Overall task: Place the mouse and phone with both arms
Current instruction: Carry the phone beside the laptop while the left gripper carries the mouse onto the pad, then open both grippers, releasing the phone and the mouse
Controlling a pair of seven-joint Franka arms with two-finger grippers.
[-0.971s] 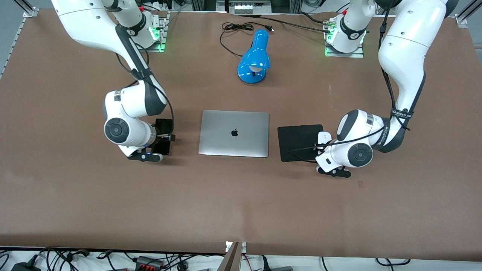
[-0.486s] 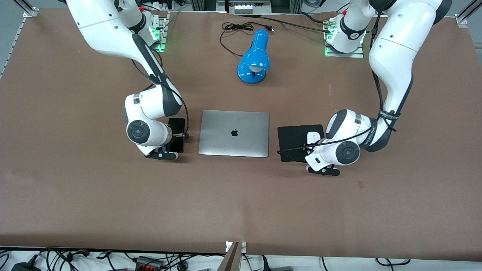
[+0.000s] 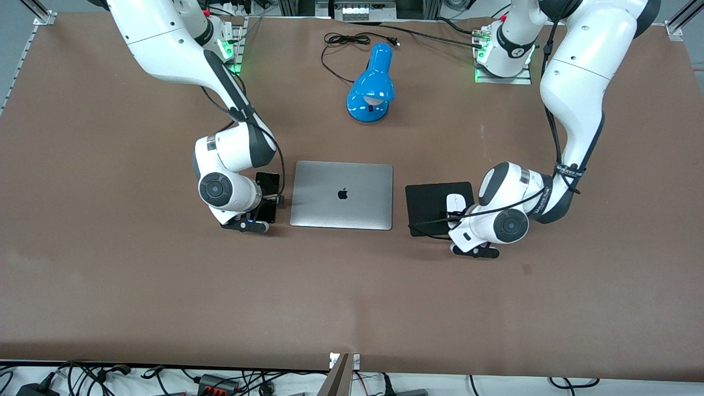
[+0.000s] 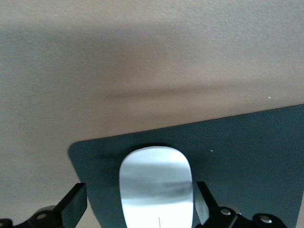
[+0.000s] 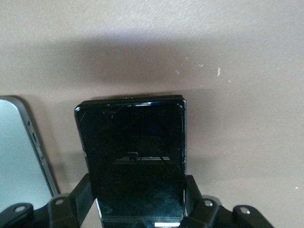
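While right gripper [image 5: 137, 209] clamps phone [image 5: 135, 156] just beside laptop [image 3: 341, 194], long axis along laptop's depth, left gripper [image 4: 137, 209] stands spread around mouse [image 4: 156, 185] resting on mouse pad [image 4: 247, 156]; straight lift clears it.

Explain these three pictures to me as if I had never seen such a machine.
Two white robot arms work at a brown table. The wide picture looks down from across it; the other two come from cameras on each wrist. On the table lie a closed laptop, a blue lamp and a black pad. The left gripper stands with its jaws open around the white mouse, which rests on the pad. The right gripper, beside the laptop, has its jaws shut on the black phone.
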